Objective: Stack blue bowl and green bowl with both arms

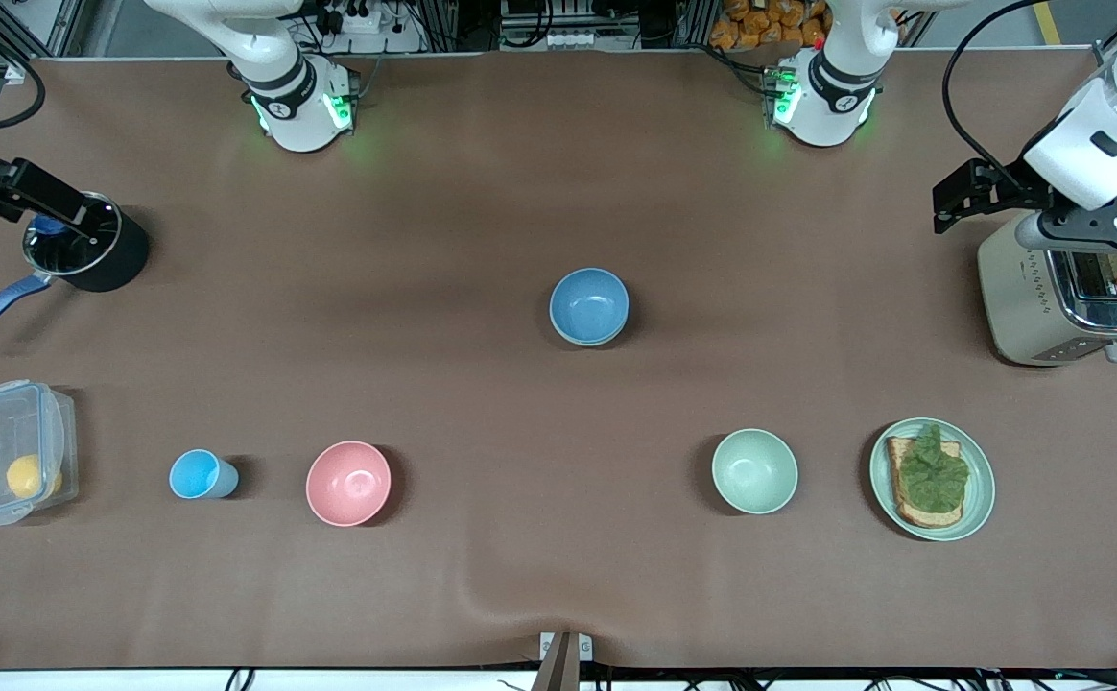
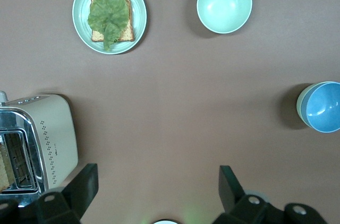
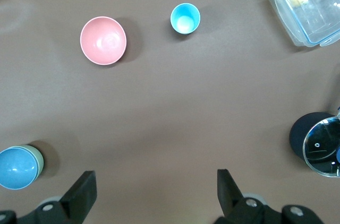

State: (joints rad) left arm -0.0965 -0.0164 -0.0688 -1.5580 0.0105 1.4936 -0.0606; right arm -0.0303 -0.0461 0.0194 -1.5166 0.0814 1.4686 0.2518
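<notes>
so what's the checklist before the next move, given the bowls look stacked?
1. Blue bowl nested in green bowl: ok, the green rim shows around it.
2. Stack sitting level: cannot tell.
3. Left gripper empty, fingers open: ok.
4. Right gripper empty, fingers open: ok.
5. Both grippers away from the stack: ok, the left is over the toaster and the right is over the pot.
6. Second, mintier bowl apart from the stack, beside the toast plate: ok.
</notes>
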